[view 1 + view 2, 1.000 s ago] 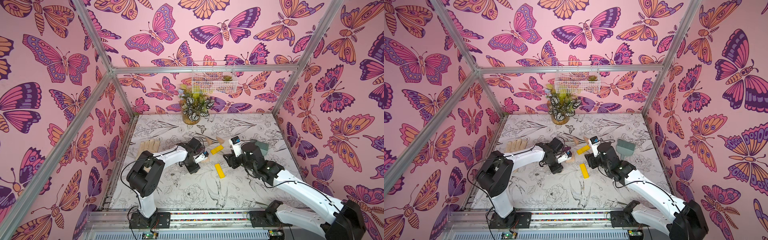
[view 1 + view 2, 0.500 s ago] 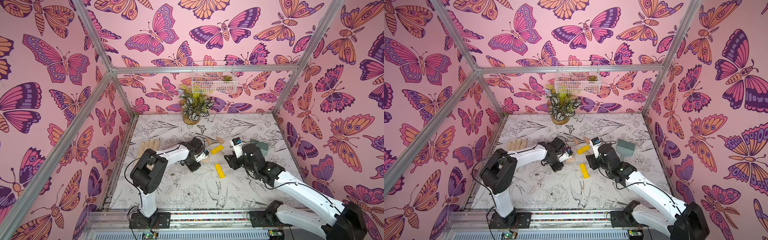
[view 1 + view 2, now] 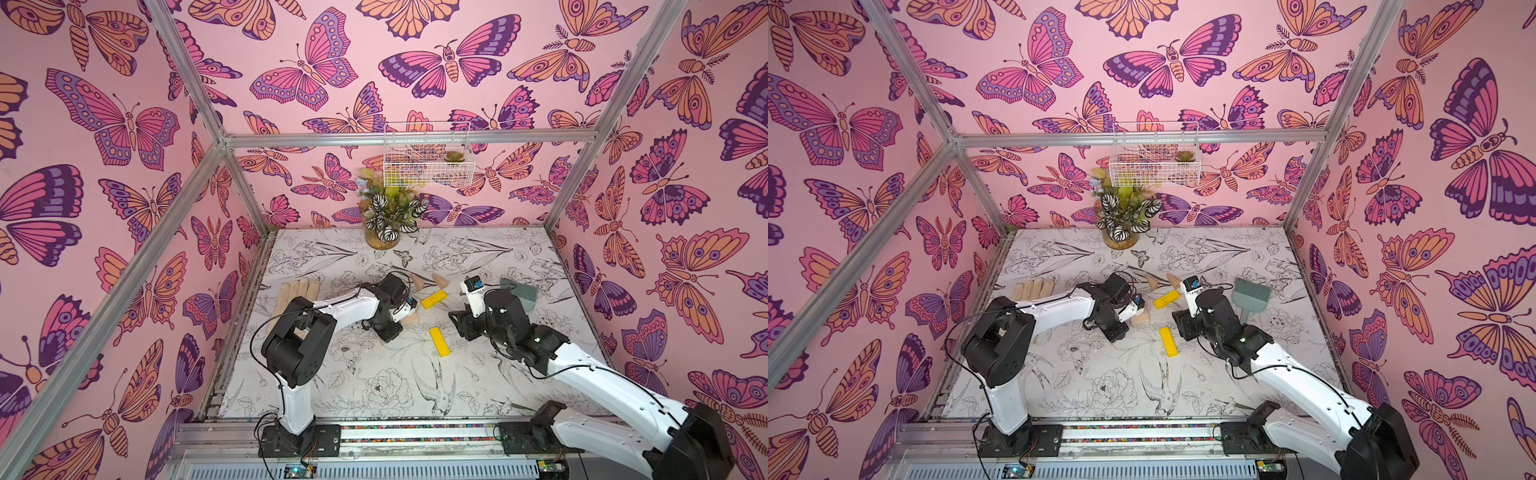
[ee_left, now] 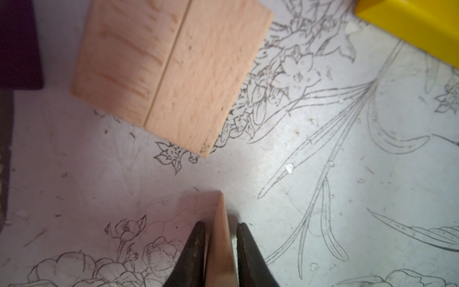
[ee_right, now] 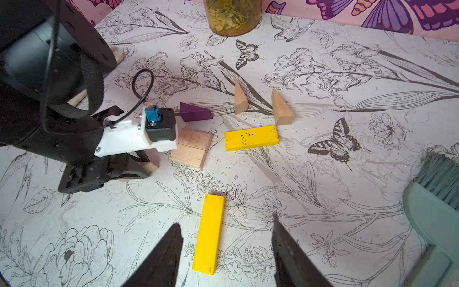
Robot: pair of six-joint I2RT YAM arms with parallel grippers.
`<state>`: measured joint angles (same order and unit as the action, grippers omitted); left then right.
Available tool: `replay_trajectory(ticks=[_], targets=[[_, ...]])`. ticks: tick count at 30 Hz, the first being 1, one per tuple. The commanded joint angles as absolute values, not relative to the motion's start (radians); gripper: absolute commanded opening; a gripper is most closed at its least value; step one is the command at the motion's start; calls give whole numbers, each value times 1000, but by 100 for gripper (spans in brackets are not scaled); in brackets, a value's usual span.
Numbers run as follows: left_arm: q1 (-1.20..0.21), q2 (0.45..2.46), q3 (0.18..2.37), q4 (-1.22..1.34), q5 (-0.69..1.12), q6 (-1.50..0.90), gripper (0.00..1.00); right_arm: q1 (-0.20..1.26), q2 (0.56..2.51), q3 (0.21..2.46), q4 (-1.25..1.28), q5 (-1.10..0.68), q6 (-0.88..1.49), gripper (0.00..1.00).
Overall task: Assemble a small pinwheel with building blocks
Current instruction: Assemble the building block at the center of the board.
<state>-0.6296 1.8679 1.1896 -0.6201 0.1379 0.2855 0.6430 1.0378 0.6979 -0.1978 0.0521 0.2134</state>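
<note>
Left fingers (image 4: 196,248) have closed, now clamped on a wooden wedge (image 4: 219,236) on the desk (image 4: 323,174) near the square centre (image 4: 171,74); right fingers (image 5: 161,261) stand apart above a yellow bar (image 5: 210,233). Placing probably follows.

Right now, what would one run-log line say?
left gripper: shut on wood wedge | right gripper: open, facing yellow bar | other blocks: two wood ones joined as square centre, rest loose

Two arms, white shells with black joint housings: left arm (image 3: 345,305), right arm (image 3: 602,382). Black base plates (image 3: 297,440). Black braided cable sleeve (image 5: 95,82). White wrist bracket (image 5: 124,139), screws showing, blue plug on black camera block. Right hand (image 5: 226,220): fingers (image 5: 159,261) black, tapered.
</note>
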Motion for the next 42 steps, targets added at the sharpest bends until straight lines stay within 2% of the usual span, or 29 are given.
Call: replay_trajectory(ticks=[1,10,12,19,21,25,33,39,42], targets=[[-635,1899,1206,-616,156,272,15,637,1031,690,-196,59,227,60],[-635,1911,1204,-614,163,267,19,636,1031,686,-194,56,230,59],[-636,1907,1202,-611,159,264,25,636,1031,687,-194,54,230,59],[-634,1899,1202,-602,154,243,54,637,1038,702,-194,60,208,60],[-634,1886,1200,-590,155,234,59,635,1048,719,-201,60,192,60],[-619,1804,1190,-568,170,192,63,623,1093,771,-227,45,159,61],[-465,1463,1073,-500,163,-12,71,603,1352,1011,-314,-42,-5,63],[-350,1202,896,-438,143,-148,89,603,1658,1274,-447,-127,-154,61],[-321,1113,845,-438,127,-202,96,610,1789,1392,-494,-111,-189,60]])
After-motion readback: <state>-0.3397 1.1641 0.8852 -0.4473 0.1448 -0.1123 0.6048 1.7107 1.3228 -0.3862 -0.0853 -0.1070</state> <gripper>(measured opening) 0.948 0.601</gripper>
